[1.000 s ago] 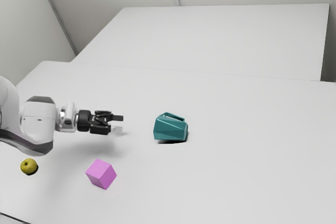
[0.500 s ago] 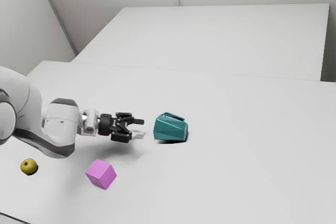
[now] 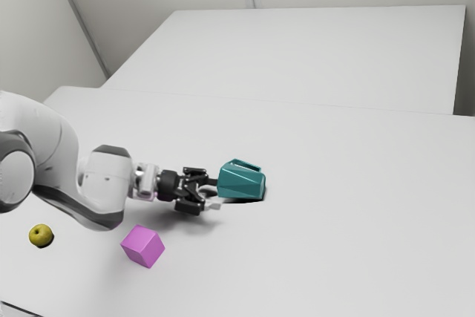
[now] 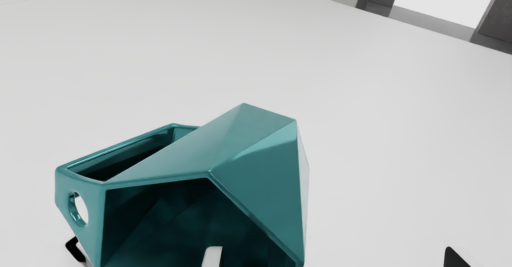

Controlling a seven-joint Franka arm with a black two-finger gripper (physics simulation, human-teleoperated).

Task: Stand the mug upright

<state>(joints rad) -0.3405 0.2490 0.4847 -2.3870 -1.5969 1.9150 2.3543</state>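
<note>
The teal faceted mug (image 3: 241, 182) lies on its side on the table, its mouth facing the gripper and its handle toward the far side. My gripper (image 3: 215, 193) is at the mug's mouth end, with its fingers apart. In the wrist view the gripper (image 4: 334, 258) is open; one fingertip (image 4: 213, 257) overlaps the dark mouth of the mug (image 4: 256, 167), while the other stands beyond the mug's wall. Whether the fingertip touches the inside cannot be told.
On the white table (image 3: 334, 220), a pink cube (image 3: 143, 246) sits near the arm, toward the exterior view's bottom. A yellow-green apple (image 3: 41, 235) rests farther to the exterior view's left. A raised white surface (image 3: 312, 53) stands at the back.
My gripper has moved toward the exterior view's right and slightly down the picture, reaching the mug's mouth. The mug, cube and apple have stayed put.
</note>
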